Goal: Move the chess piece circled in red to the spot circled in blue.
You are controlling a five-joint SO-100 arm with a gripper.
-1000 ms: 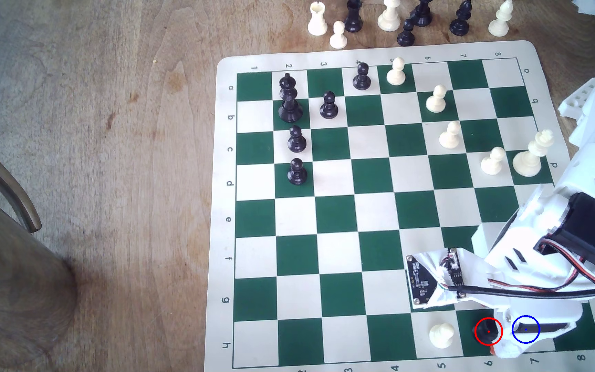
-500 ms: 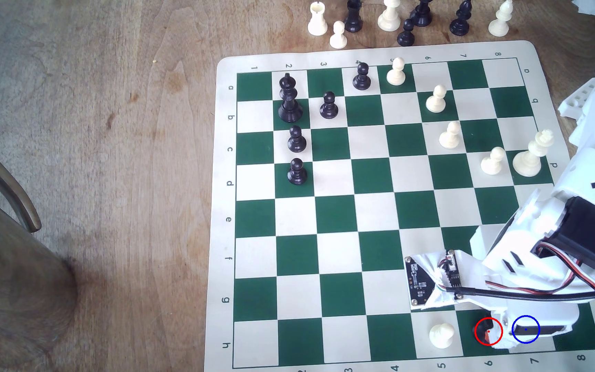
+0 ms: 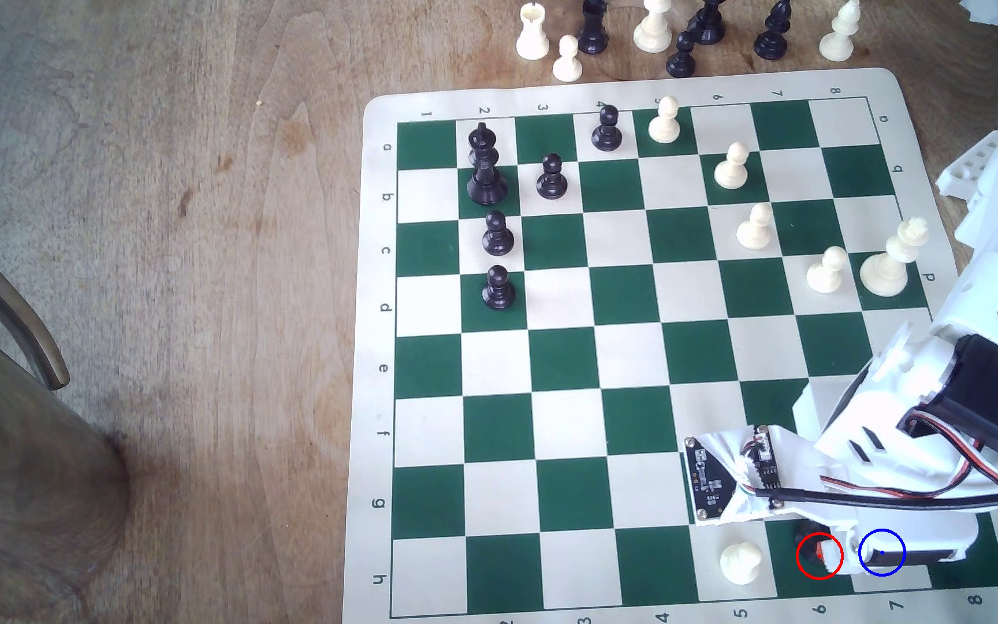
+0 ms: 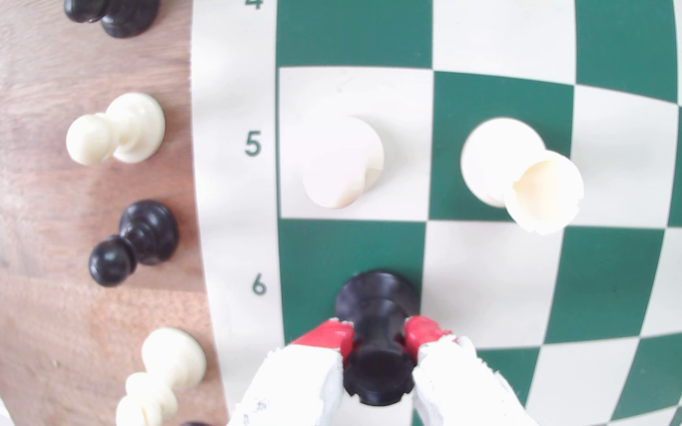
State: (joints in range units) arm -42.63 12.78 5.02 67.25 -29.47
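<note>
Clamped around the upper body of the chess piece (image 4: 377,327), the hand (image 4: 378,342) has a red pad (image 4: 325,336) pressed against each side just under the crenellated head, as the wrist view shows. That black piece stands upright with its round base on the green square beside the printed 6, near the edge of the board (image 3: 562,360); whether the base rests on the square or has just cleared it cannot be told. In the exterior view it sits inside the red ring, largely hidden under the white arm (image 3: 904,432), and the spot (image 3: 898,585), the cream square under the blue ring, lies immediately to that view's right, also mostly covered by the arm. A cream pawn (image 3: 739,563) stands one square over on the exterior view's left. Judging from this, the grasp step is done and the carry comes next: a small lift straight up so the base clears the mat, a short sideways shift of one square away from the pawn, then a level descent before letting go, keeping the piece vertical so it does not topple.
</note>
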